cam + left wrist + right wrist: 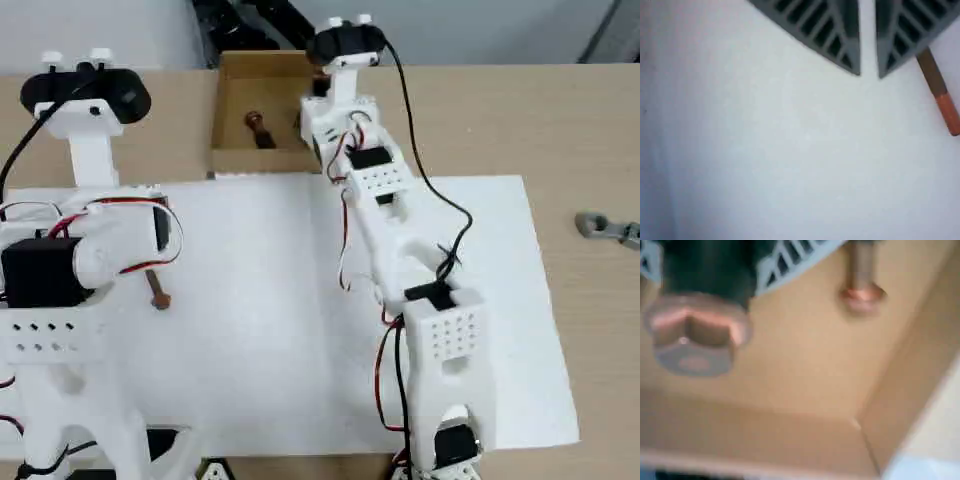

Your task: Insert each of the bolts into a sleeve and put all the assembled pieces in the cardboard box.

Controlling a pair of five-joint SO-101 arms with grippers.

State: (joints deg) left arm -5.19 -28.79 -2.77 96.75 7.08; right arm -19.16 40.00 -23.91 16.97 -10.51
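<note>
A bare copper-coloured bolt (157, 290) lies on the white foam sheet (270, 320), just beside my left arm. In the left wrist view that bolt (940, 95) rests outside one finger of my left gripper (868, 75). The jaws stand a narrow gap apart with nothing between them. My right gripper (312, 125) hangs inside the cardboard box (225, 100), shut on a bolt in a black sleeve (695, 335). Another sleeved bolt (862, 290) lies on the floor of the box (900, 380), and it is the sleeved bolt (258, 128) seen from above.
The box stands at the far edge of the foam sheet, across from the two arm bases. A small metal part (605, 228) lies on the bare wooden table to the far right. Cables run along the right arm.
</note>
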